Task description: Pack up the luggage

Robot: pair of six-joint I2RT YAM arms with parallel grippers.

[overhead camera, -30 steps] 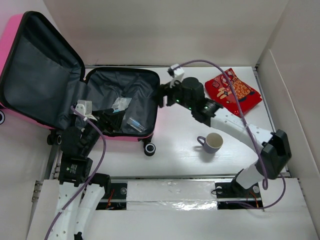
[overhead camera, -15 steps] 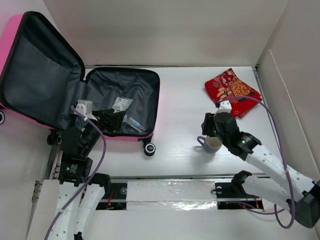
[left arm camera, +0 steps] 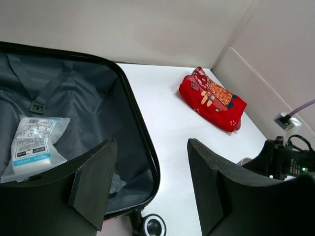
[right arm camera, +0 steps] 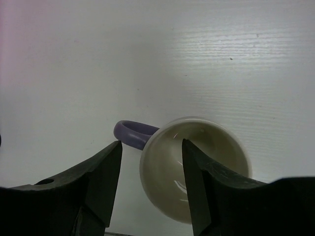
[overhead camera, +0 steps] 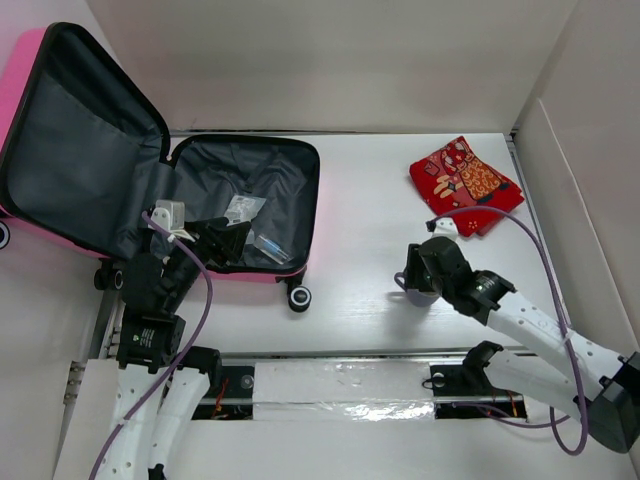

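Observation:
The pink luggage (overhead camera: 240, 165) lies open at the left, its grey-lined lid (overhead camera: 80, 140) leaning back. Clear packets (overhead camera: 243, 208) lie in its base. My left gripper (overhead camera: 235, 240) hovers open over the middle of the base's near edge, with nothing between its fingers (left arm camera: 98, 182); the rim (left arm camera: 133, 108) and a packet (left arm camera: 34, 142) show below. My right gripper (overhead camera: 415, 280) hangs open just above a cream mug (right arm camera: 206, 152) with a purple handle (right arm camera: 132, 132). Its jaws straddle the rim beside the handle, with a gap at the wall. In the top view the mug (overhead camera: 400, 283) is mostly hidden.
A red patterned cloth pouch (overhead camera: 465, 183) lies at the back right of the table, also in the left wrist view (left arm camera: 211, 98). A caster wheel (overhead camera: 298, 296) sticks out at the case's near right corner. White walls stand behind and to the right.
My right arm has swung from the luggage's right edge back across the table to the mug, and its jaws have narrowed. The left arm has not moved.

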